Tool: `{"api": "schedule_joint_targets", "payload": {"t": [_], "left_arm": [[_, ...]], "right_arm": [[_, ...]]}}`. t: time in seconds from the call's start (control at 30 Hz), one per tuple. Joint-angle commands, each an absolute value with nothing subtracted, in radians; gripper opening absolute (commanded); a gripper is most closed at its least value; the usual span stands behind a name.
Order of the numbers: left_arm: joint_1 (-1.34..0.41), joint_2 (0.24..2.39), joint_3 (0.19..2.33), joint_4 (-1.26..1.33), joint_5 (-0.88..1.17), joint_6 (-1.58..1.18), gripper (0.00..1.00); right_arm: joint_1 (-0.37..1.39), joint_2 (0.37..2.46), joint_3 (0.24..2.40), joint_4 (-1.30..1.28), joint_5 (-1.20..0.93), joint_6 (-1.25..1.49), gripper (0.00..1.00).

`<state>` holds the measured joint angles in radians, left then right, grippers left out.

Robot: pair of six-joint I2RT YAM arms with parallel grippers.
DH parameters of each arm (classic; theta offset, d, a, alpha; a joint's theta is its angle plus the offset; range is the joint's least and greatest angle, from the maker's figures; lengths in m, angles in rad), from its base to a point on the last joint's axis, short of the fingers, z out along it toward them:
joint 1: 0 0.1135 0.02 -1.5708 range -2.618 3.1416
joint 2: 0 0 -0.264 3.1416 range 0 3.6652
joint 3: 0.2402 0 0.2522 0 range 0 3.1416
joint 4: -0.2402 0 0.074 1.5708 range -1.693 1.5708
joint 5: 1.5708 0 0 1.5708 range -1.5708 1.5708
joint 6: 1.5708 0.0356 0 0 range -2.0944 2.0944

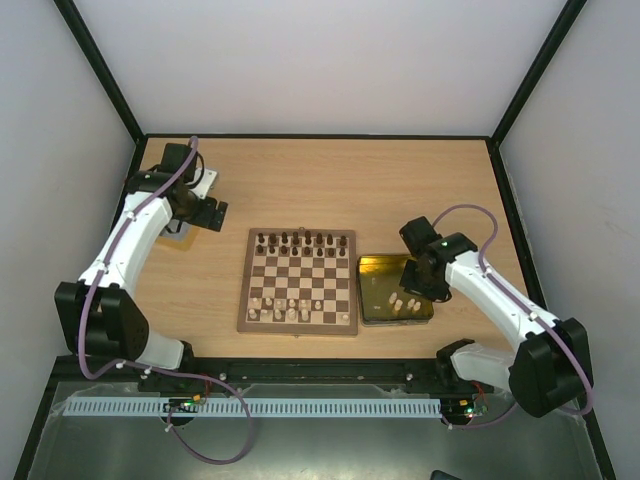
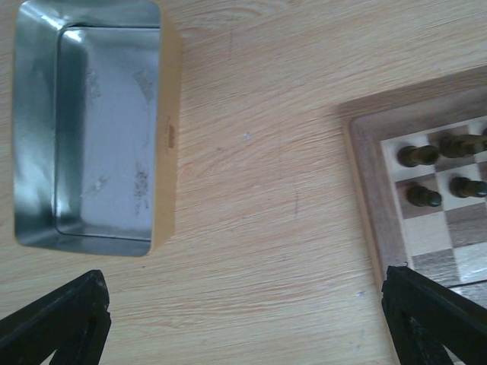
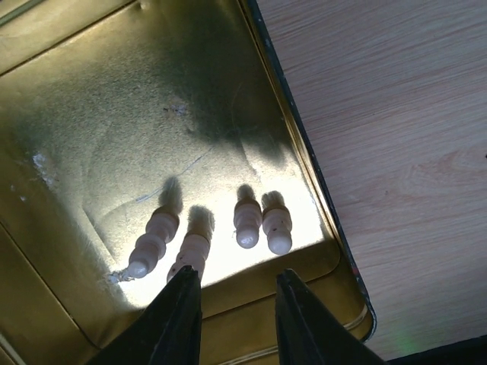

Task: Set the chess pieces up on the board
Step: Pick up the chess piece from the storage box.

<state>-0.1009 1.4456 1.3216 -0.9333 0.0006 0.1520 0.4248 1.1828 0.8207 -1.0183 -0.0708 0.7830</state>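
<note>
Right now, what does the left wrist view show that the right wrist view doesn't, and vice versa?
Left wrist only: a silver tin with nothing visible inside, and a corner of the board with dark pieces on it. Right wrist only: a gold tray holding four cream pieces. Both: bare wooden tabletop.

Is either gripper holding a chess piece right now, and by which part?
Nothing is held. The left gripper is wide open over the table; the right gripper, jaws apart and empty, hovers above four cream pieces lying in the gold tray.
</note>
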Motion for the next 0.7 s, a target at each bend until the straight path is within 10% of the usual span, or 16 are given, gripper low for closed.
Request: {"api": "schedule_joint_targets", "payload": {"t": [0.0,0.67], "left_arm": [[-0.081,1.474,1.326,-0.938,-0.076,0.179,0.96],[-0.130,1.622,1.454,-0.964,0.080,0.138,0.95]], "right_arm": [[0.415,1.160,0.810,-1.029,-0.067,0.728,0.26],[0.356,1.286,0.782,-0.887,-0.151,0.803,0.24]]}}
